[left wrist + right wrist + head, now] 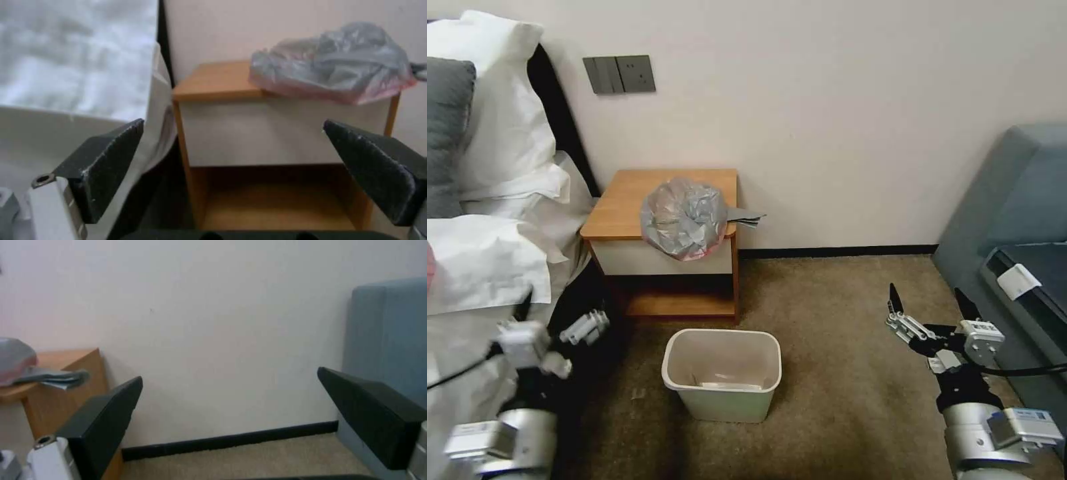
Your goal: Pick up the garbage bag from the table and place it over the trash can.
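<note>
Where carpet (840, 313) meets wall (827, 100) — table (620, 207), garbage bag (684, 219) atop.

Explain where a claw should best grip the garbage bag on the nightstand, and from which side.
Probably the bunched crown of the garbage bag, from above and the front: it lies as a loose crumpled mound overhanging the front edge of the table, so thin folds there should pinch easily.

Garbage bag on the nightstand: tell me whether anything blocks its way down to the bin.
Nothing visible does. The crinkled grey plastic garbage bag lies on the front right part of the orange-brown wooden table, overhanging its front edge. The cream plastic trash can stands open on the carpet just in front, with bare floor between.
</note>
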